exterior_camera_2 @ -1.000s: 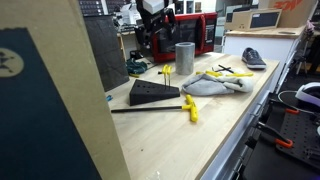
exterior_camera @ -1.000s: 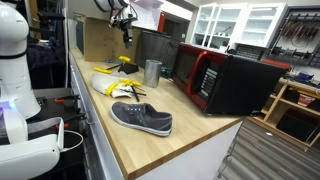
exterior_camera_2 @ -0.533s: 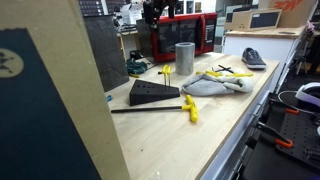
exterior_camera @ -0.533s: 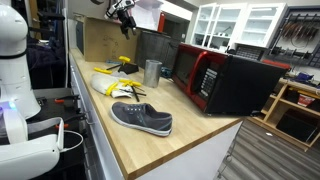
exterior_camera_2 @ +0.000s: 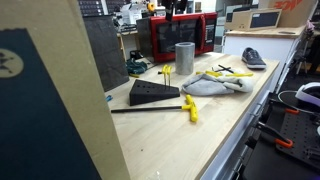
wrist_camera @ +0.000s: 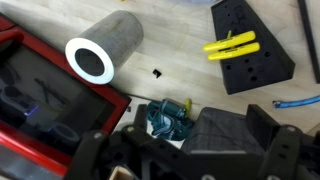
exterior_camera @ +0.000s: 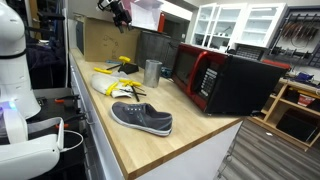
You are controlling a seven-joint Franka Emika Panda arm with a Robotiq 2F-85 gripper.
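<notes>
My gripper (exterior_camera: 119, 9) hangs high above the back of the wooden counter (exterior_camera: 130, 140), near the top edge in both exterior views (exterior_camera_2: 170, 5). It is open and holds nothing. In the wrist view the gripper (wrist_camera: 190, 160) looks down at a slant from far above. Below it lie a metal cylinder cup (wrist_camera: 105, 50), a small teal tool (wrist_camera: 170, 118) and a black wedge block (wrist_camera: 252, 55) with two yellow hex keys in it. The cup (exterior_camera: 152, 71) stands upright beside the red microwave (exterior_camera: 225, 78).
A grey shoe (exterior_camera: 142, 118) lies near the counter's front end. A white and yellow bundle (exterior_camera: 108, 84) lies mid-counter, with yellow hex keys (exterior_camera_2: 190, 108) and the wedge block (exterior_camera_2: 152, 93) close by. A dark panel (exterior_camera_2: 100, 50) stands at the back. A white robot (exterior_camera: 15, 70) stands beside the counter.
The gripper has risen steadily, still open and empty, and now sits at the top edge of both exterior views. Nothing on the counter has moved.
</notes>
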